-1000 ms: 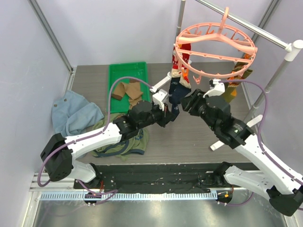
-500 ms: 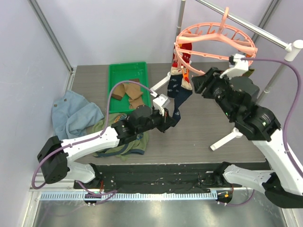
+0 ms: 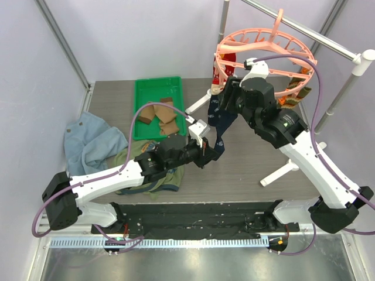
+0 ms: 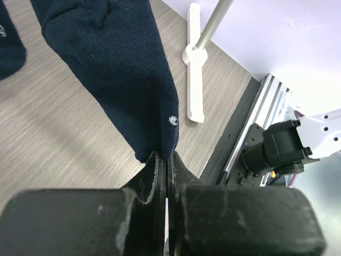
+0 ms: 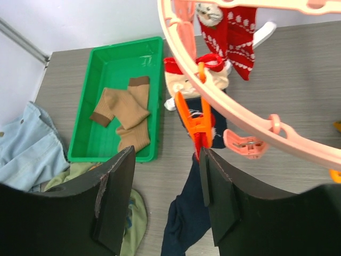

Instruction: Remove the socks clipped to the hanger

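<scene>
1. Hanger hangs from the rail above the desk's far right corner.
2. Right gripper is at its rim, jaws apart and empty, facing an orange clip.
3. Navy sock hangs below that clip.
4. Left gripper has its jaws closed on the sock's toe.

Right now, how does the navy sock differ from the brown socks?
The navy sock hangs below an orange clip, its toe pinched by the left fingers; the brown socks lie loose in the green tray, untouched. The navy sock is dark with small white marks; the brown socks are tan with darker cuffs. Both are small fabric socks.
</scene>
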